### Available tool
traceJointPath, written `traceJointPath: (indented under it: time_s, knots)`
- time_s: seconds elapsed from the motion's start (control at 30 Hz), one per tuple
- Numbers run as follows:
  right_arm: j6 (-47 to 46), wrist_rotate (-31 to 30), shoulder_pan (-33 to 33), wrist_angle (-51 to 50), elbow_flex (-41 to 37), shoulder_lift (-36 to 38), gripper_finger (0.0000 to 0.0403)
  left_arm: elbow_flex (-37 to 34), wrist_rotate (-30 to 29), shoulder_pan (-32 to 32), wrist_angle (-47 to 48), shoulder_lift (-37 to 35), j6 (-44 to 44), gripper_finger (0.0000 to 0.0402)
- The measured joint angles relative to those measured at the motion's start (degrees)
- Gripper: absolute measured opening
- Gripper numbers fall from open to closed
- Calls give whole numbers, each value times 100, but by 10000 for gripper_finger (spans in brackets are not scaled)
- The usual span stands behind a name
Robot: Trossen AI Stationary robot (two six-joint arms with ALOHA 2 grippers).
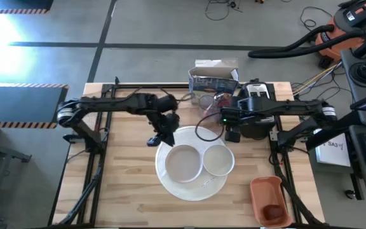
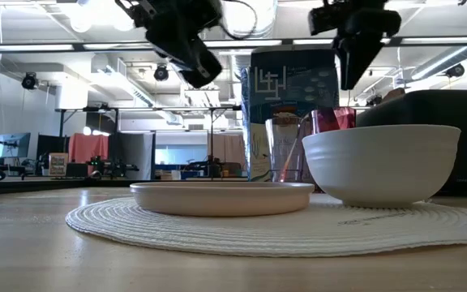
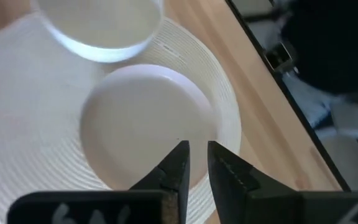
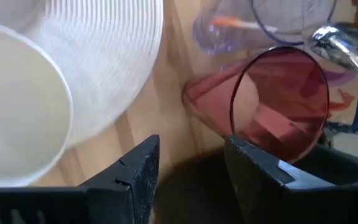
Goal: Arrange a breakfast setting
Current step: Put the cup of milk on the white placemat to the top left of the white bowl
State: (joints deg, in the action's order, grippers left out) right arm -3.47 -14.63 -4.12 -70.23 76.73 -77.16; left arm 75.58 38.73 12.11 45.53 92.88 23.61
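A white plate (image 1: 183, 163) and a small white bowl (image 1: 218, 159) stand side by side on a round white woven mat (image 1: 192, 187). A translucent pink cup (image 4: 272, 102) stands on the table beyond the bowl, near the toaster; it also shows in the low view (image 2: 332, 120). A dark red fruit (image 1: 272, 212) lies in the orange-red tray (image 1: 259, 191). My left gripper (image 3: 197, 155) is shut and empty above the plate's far edge (image 3: 148, 118). My right gripper (image 4: 188, 162) is open and empty above the table, just short of the pink cup. Toast and cereal are not in view.
A blue cereal box (image 1: 212, 81) and a clear cup (image 2: 282, 150) stand at the table's far edge beside the black toaster (image 1: 257, 102). The tray sits at the near right corner. Bare wood lies to the left of the mat.
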Motion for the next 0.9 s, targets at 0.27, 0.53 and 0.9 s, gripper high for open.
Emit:
traceJointPath:
  time_s: [0.27,0.53,0.9]
  knots:
    - [153,-47,-4,1507,-873,726,173,-2940,-886,24,-4566,-1893,-1387,38]
    - [506,-50,-4,1765,-914,690,162,-5074,-2946,27,-9691,-2336,-1041,38]
    - [54,-57,-57,1780,-960,685,155,-5173,-3339,27,-10285,-1638,-1342,38]
